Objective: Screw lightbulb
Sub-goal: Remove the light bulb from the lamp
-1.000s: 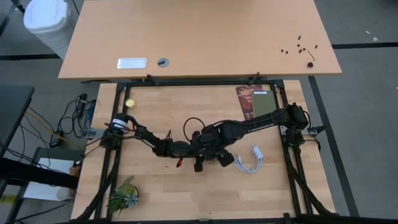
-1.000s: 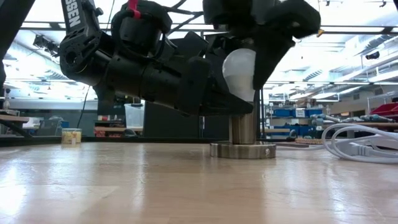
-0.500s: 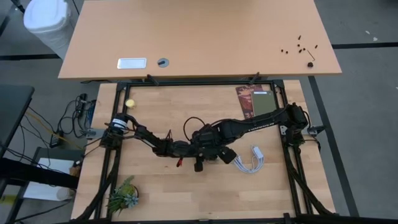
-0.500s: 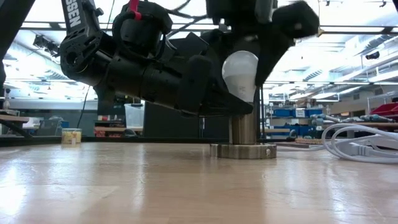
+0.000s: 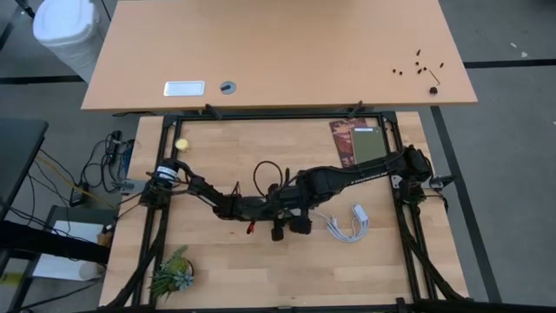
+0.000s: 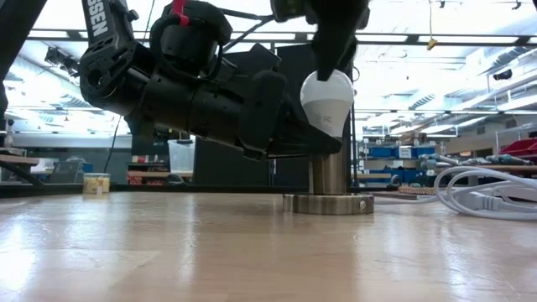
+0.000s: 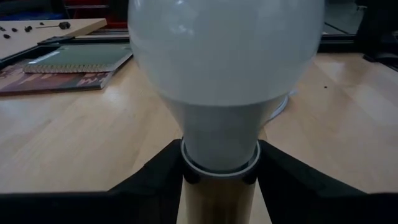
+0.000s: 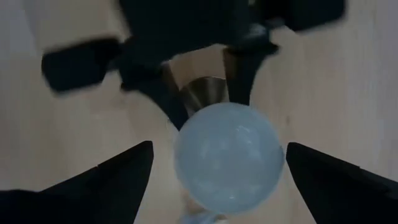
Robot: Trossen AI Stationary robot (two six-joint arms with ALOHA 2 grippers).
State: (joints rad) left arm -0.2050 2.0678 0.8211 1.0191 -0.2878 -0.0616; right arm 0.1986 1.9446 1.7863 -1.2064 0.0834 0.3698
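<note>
While left end effector (image 7: 217, 177) clamps socket post (image 6: 328, 174), right end effector (image 8: 214, 165) spread wide around lightbulb (image 6: 327, 102).

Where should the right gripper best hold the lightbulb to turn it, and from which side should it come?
Probably the lightbulb's round white dome, taken from straight above. It stands upright in the metal socket, whose stem the left gripper clamps from the side, so only the top is free.

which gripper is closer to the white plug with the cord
Right. The right gripper hangs over the lightbulb, just beside the white plug; the left gripper clamps the socket column from the side away from the plug.
</note>
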